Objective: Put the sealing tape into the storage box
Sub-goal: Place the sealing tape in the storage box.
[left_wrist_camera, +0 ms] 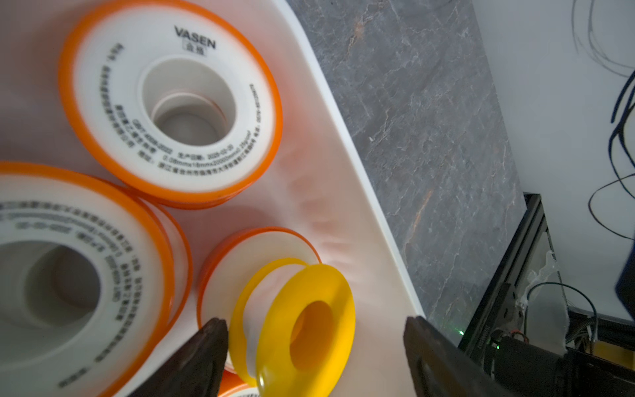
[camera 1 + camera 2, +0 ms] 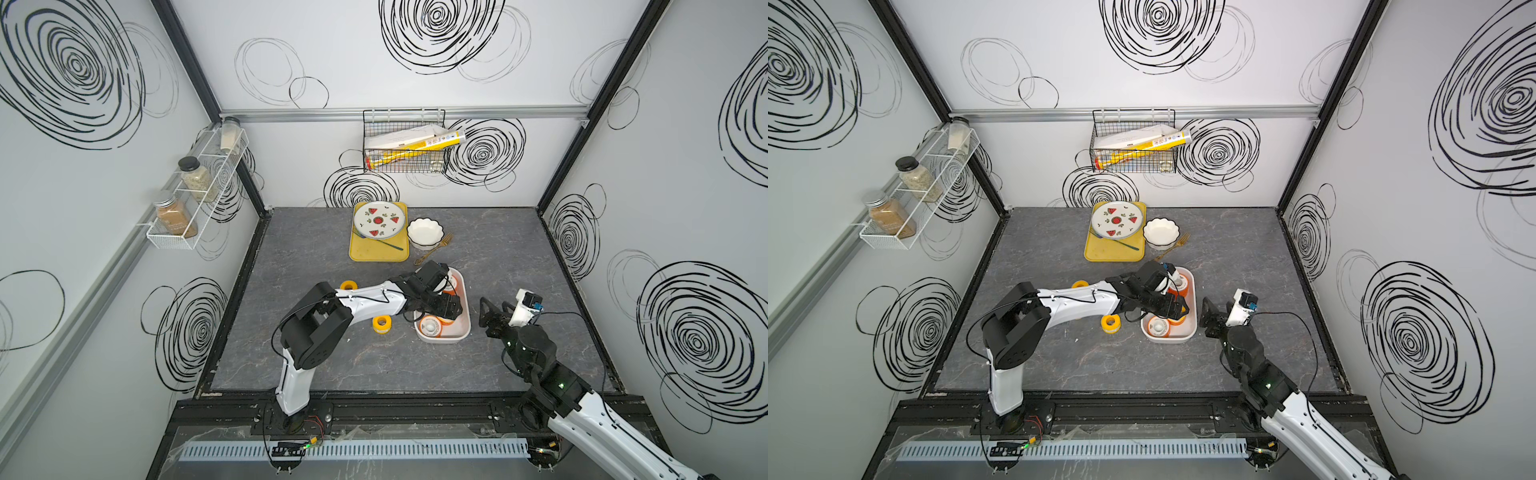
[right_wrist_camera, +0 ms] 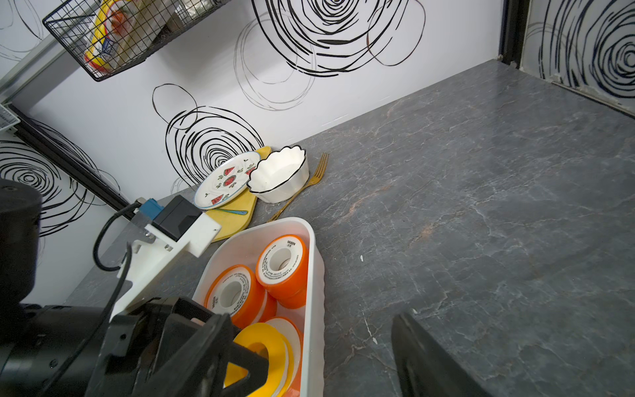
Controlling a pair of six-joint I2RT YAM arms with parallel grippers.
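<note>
Nearest the base, the right gripper point(image 2: 496, 311) hovers just beside the storage box point(image 2: 442, 338), its jaws spread apart with nothing between them. The left gripper point(image 1: 314, 340) reaches into the box from the opposite side, jaws wide. A yellow spool point(image 1: 292, 330) of sealing tape lies tilted between them, clear of one finger point(image 1: 433, 357) and ungripped, leaning on orange spools point(image 1: 171, 103) that lie flat inside the box. Two more spools lie on the grey table point(image 2: 374, 374): the near loose spool point(image 2: 381, 323) just beside the box, and the far loose spool point(image 2: 348, 285) partly behind the left arm. Beyond the box are a gold fork point(image 2: 434, 249), a white scalloped bowl point(image 2: 424, 232) and a yellow tray point(image 2: 376, 253) carrying a watermelon-patterned plate point(image 2: 378, 220). A wire basket point(image 2: 436, 166) hangs on the rear wall.
</note>
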